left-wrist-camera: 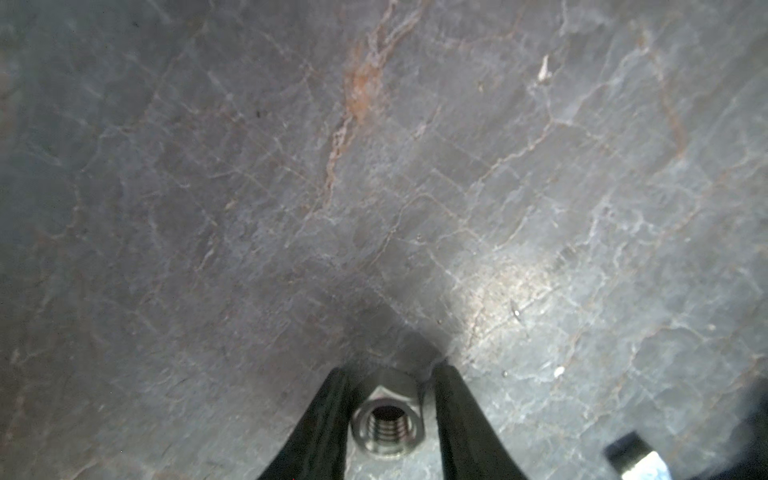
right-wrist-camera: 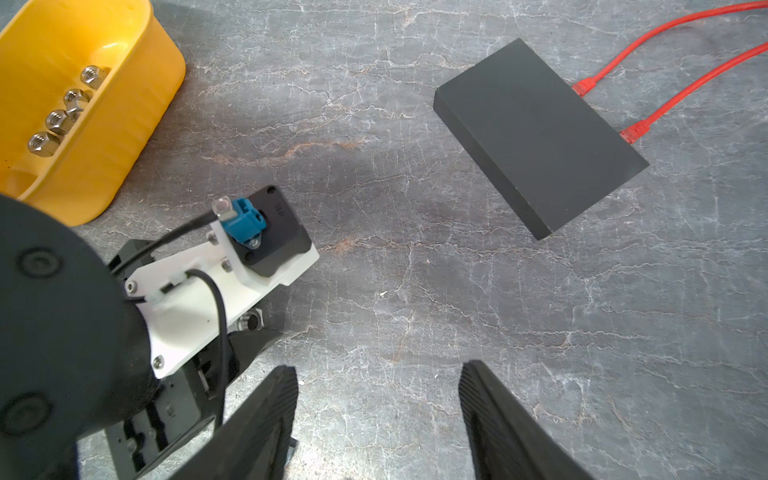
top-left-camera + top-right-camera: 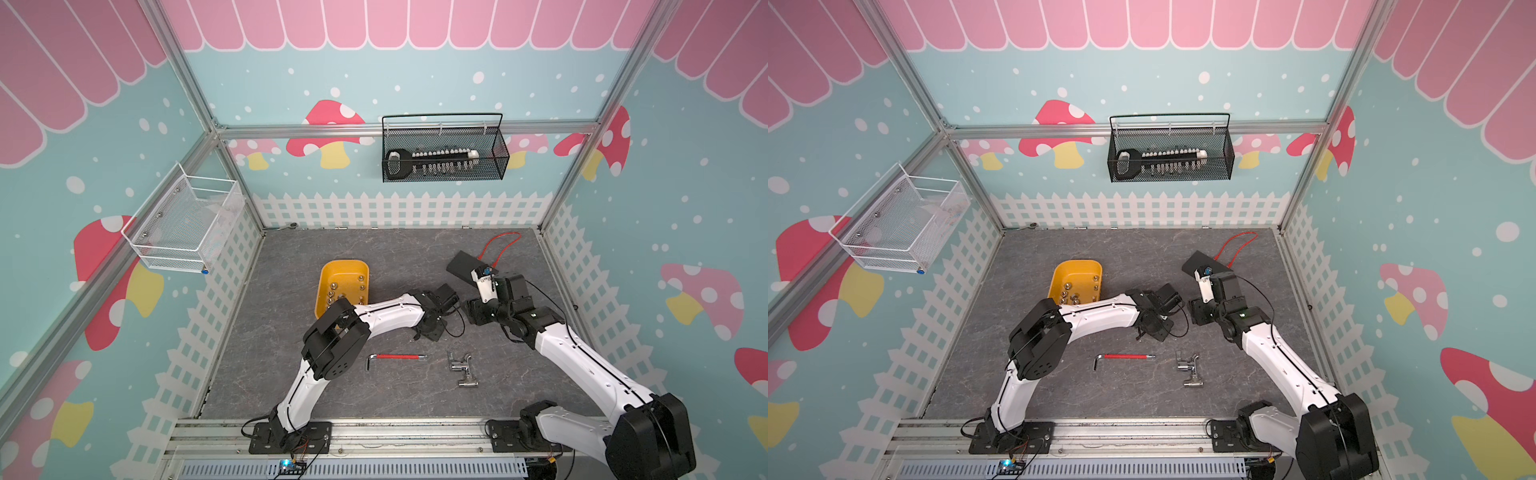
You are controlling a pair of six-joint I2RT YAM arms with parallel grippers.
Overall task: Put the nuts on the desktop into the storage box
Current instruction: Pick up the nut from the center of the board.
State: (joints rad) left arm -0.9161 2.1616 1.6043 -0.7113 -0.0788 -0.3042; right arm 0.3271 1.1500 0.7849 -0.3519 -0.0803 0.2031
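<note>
Mid-desktop, right of the storage box, my left gripper stands low over a loose nut. The nut lies on the desktop with its threaded bore facing the wrist camera. The fingers sit narrowly parted on either side of it. A sliver of tabletop shows between the nut and one finger, so from my seat I read no firm clamp.

The yellow storage box lies left of centre in both top views. Several nuts are inside it, some in a row along one wall.

My right gripper hovers just right of the left one, its fingers spread wide with only bare desktop between them. Beyond it, at far right, lies a black flat box with two red cables plugged into its far side. Nearer me, a red-sleeved hex key and a silver pipe fitting lie side by side, apart from each other and from both arms.
</note>
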